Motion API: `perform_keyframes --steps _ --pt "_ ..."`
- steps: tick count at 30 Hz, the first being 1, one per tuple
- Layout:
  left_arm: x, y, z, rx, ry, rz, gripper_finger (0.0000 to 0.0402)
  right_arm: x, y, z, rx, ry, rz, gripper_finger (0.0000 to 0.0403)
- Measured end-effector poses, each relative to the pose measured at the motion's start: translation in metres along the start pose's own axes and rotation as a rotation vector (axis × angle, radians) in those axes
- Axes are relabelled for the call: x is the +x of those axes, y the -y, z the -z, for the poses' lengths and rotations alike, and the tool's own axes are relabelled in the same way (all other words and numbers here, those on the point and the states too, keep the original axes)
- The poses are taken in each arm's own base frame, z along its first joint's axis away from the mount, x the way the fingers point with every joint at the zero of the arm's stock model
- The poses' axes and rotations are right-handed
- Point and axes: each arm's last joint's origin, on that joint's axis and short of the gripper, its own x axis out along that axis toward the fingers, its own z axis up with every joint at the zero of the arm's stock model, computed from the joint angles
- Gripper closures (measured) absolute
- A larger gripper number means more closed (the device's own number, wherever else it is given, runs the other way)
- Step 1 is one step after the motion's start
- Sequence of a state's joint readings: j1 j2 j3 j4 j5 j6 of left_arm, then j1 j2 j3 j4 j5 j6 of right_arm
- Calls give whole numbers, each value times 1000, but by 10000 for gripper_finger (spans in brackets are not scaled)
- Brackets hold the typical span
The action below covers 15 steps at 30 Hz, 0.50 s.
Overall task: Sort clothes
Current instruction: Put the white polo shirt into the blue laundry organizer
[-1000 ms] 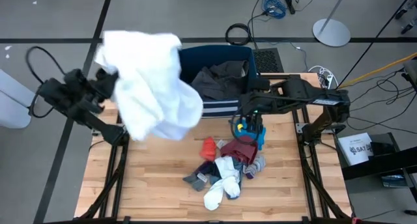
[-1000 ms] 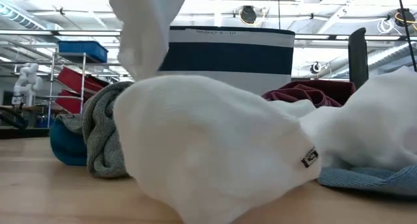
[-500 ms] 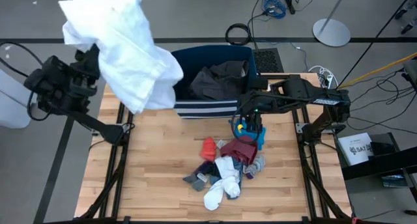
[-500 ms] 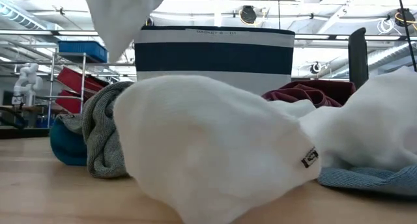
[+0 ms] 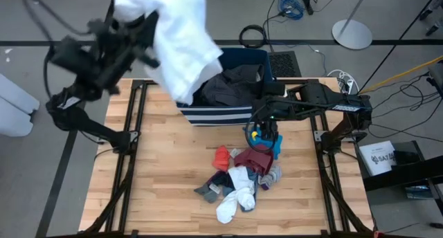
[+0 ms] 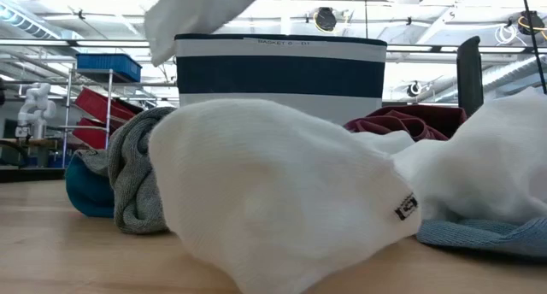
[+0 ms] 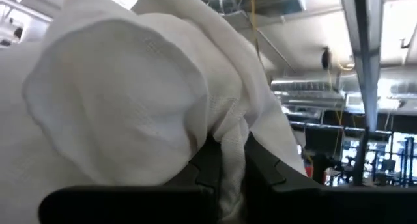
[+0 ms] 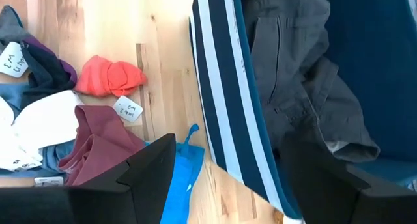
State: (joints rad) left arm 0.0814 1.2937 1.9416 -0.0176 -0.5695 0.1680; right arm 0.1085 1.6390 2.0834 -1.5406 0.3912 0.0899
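Your left arm has swung the white garment [image 5: 181, 41] from beside the table to above the navy bin [image 5: 239, 115], so a drop looks close. The left gripper [image 7: 225, 168] stays clenched on it, cloth pinched between the jaws. Your right gripper [image 8: 225, 178] waits spread wide, empty, over the blue piece [image 5: 266, 138] beside the bin.

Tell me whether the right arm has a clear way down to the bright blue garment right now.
Probably yes. The right gripper hangs open high above the bright blue garment, which lies on the table beside the striped bin with nothing on top of it; only the maroon piece touches its edge.
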Motion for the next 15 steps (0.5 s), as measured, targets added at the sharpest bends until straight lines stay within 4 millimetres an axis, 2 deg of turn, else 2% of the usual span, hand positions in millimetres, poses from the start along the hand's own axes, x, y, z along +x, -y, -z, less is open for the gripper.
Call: perform_keyframes --steps 4,7,15 --pt "36 -12 2 -101 4 20 367 0 0 3 18 -28 3 140" --pt "63 -23 16 -201 -25 64 367 0 0 3 22 -28 3 140" --pt "127 -63 100 -420 -257 92 367 -3 -6 4 6 -18 -10 140"
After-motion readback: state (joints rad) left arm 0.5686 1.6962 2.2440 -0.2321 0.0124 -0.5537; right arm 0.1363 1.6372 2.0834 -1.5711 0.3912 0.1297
